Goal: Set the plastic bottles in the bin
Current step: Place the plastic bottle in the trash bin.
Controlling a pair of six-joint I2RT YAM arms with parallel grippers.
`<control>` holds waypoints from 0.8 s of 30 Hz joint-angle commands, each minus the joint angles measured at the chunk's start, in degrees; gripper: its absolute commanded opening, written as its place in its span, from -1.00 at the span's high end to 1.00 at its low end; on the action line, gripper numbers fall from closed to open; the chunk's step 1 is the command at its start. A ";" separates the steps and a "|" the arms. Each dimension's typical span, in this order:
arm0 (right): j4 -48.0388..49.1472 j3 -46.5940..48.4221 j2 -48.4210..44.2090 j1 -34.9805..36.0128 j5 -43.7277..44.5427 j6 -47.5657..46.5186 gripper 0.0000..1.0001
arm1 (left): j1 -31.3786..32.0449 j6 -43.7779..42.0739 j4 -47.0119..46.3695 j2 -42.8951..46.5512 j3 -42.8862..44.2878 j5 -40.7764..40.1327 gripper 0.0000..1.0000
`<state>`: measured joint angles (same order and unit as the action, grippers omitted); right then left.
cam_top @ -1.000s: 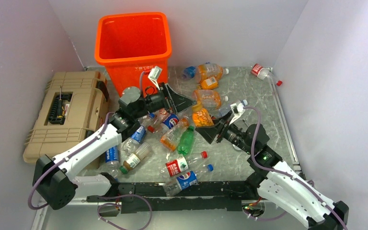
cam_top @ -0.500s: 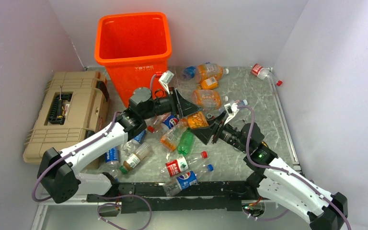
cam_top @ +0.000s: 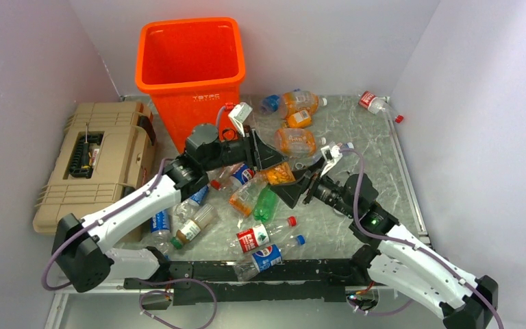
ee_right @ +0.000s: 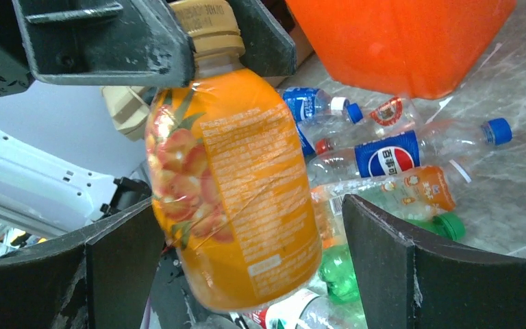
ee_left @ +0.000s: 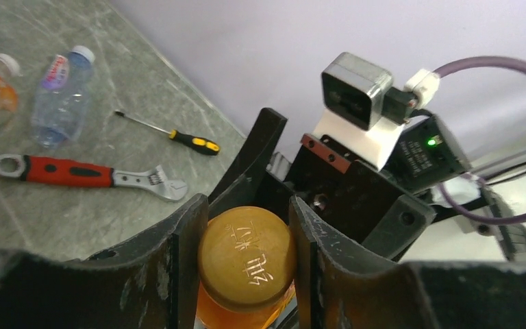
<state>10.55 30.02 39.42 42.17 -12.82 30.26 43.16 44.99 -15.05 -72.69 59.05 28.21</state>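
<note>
An orange juice bottle (cam_top: 279,174) hangs in the air between my two grippers, in front of the orange bin (cam_top: 198,103). My left gripper (ee_left: 246,233) is shut on its tan cap (ee_left: 246,260). In the right wrist view the bottle (ee_right: 236,192) hangs cap-up from the left fingers (ee_right: 109,41). My right gripper (ee_right: 253,209) stands open around the bottle's body, with a gap on each side. Several other plastic bottles (cam_top: 257,236) lie on the table below and beyond. The bin (ee_right: 397,41) stands close behind.
A tan toolbox case (cam_top: 96,164) lies left of the bin. A red-handled wrench (ee_left: 75,171) and a screwdriver (ee_left: 171,133) lie on the marble table next to a clear bottle (ee_left: 58,96). One bottle (cam_top: 373,103) lies at the far right corner. White walls enclose the table.
My left gripper shut on the orange juice bottle's cap. My right gripper, which was holding the bottle's body, has opened off it.
</note>
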 commanded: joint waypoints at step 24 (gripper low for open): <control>-14.05 1.68 -9.61 0.01 16.42 2.19 -0.99 | -25.00 -47.31 7.47 -11.26 41.18 -44.18 1.00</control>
<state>-5.56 29.91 28.60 42.15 0.93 31.22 22.92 -3.16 -0.16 -81.14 97.97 -14.44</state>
